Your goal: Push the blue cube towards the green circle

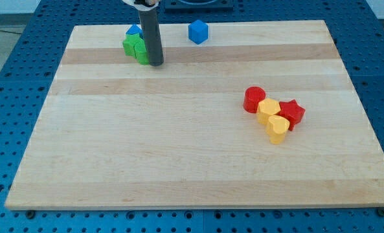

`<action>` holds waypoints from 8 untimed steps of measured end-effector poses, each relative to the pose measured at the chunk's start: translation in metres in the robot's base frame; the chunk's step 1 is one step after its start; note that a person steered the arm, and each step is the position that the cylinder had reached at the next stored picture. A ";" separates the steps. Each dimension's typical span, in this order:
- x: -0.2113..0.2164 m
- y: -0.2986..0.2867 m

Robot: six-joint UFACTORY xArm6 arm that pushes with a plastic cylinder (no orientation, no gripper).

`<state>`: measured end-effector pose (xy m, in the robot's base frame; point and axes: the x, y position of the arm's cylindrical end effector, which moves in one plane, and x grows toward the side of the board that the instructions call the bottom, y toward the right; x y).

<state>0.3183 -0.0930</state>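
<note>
The blue cube [197, 32] sits near the view's top, right of centre-left. A second blue block [135, 30] peeks out behind two green blocks [136, 48] at the top left; their shapes are partly hidden by the rod, so I cannot tell which is the green circle. My tip [156, 63] rests on the board just right of the green blocks, touching or nearly touching them, and well left of and below the blue cube.
A cluster at the view's right holds a red cylinder [254, 99], a red star [292, 112], a yellow hexagon-like block [268, 110] and a yellow heart-like block [278, 129]. The wooden board [179, 162] lies on a blue perforated table.
</note>
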 end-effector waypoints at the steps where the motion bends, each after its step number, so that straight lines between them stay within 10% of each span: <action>1: 0.004 0.082; 3: -0.065 0.176; 5: -0.123 0.113; 8: -0.068 0.102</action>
<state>0.2507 0.0093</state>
